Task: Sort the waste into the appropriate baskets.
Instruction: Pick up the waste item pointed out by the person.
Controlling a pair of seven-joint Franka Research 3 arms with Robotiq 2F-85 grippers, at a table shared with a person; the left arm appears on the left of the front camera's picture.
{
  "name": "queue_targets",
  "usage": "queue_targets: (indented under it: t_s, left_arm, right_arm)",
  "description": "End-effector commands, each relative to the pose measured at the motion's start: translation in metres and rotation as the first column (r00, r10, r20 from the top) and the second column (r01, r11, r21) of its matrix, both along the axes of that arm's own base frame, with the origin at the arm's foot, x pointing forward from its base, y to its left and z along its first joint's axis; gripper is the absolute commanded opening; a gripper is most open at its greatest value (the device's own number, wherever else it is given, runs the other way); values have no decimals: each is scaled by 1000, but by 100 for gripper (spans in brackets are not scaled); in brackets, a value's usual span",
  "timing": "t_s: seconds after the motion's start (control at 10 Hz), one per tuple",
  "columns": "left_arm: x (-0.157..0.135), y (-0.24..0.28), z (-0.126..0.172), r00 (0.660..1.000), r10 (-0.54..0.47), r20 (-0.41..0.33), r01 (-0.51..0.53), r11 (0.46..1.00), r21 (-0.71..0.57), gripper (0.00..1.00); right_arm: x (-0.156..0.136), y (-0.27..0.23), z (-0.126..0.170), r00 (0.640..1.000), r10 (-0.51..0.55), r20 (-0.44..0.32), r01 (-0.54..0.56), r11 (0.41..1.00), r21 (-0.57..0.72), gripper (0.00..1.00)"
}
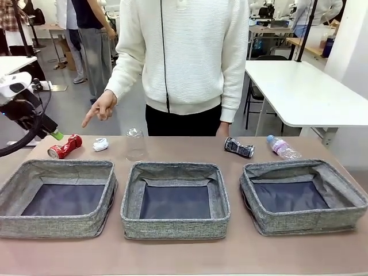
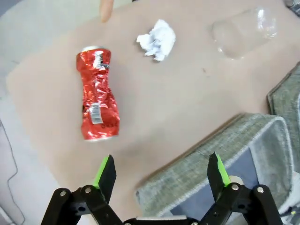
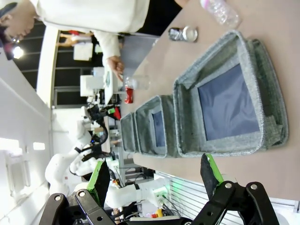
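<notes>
The crushed red can [image 1: 64, 146] lies on its side near the far left corner of the desk [image 1: 184, 253], at twelve o'clock of the left basket [image 1: 57, 167]. At its three o'clock sits the white paper wad [image 1: 100, 144], then the clear plastic cup [image 1: 135, 144], standing. The dark can [image 1: 239, 147] and the small bottle [image 1: 283, 148] lie at eleven and twelve o'clock of the right basket [image 1: 299, 167]. The middle basket [image 1: 175, 168] sits between the other two with narrow gaps. All three show their whole dark bottoms. All the waste keeps to the far edge, and a bare strip of desk runs along the near edge.

A person's hand [image 1: 102, 107] points a finger down above the red can. The left claw [image 2: 161, 166] hovers released, jaws wide, just behind the left basket's far left corner, with the red can close by below it. The right claw [image 3: 154, 171] is released too, grasping nothing, beside the right basket.
</notes>
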State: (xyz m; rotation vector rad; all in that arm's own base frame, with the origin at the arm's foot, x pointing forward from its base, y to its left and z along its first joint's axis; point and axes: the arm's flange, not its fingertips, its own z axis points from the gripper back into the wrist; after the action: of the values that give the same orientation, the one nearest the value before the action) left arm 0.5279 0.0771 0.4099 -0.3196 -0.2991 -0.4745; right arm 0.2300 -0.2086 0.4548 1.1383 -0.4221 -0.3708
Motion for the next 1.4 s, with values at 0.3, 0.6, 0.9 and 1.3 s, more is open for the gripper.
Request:
queue_targets:
  t_s: [0.3,0.6,0.9,1.3]
  left_arm:
    - [88,8,-27,990,-51,-128,48,999,-22,100]
    - [104,3,-50,991,-4,-137,8,1000,24,100]
    - [112,-3,-71,997,23,-70,-16,995,100,100]
    - [113,-6,-94,997,60,-38,-52,983,176,100]
  right_arm:
    - [2,-2,3,999,8,33,-8,1000,3,100]
    - [2,-2,3,999,8,33,-8,1000,3,100]
    - [2,-2,3,999,8,33,-8,1000,3,100]
    - [2,-2,3,999,8,33,-8,1000,3,100]
